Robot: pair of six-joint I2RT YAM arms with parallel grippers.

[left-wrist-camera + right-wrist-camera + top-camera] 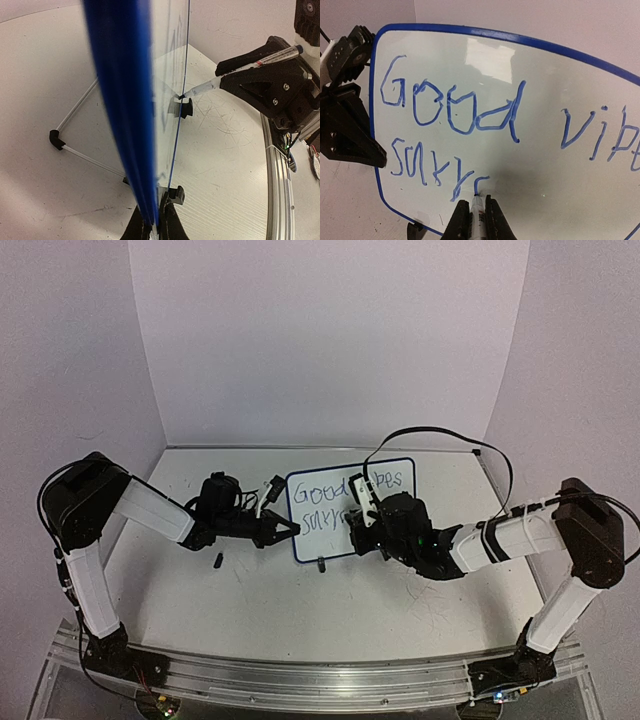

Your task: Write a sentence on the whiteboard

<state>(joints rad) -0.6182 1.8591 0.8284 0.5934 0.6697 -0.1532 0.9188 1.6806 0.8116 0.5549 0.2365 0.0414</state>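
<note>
Over the tabletop, left end effector clamps the whiteboard (standing upright); right end effector grips a marker

The whiteboard is standing upright mid-table, blocking passage from front to back. The left gripper is clamping its left edge, closing off that side. The right gripper, gripping a marker whose tip is touching the board face, is occupying the front right. A wire stand is taking up ground behind the board. A small black object is lying near the left gripper. Bare tabletop is lying open along the near side.
</note>
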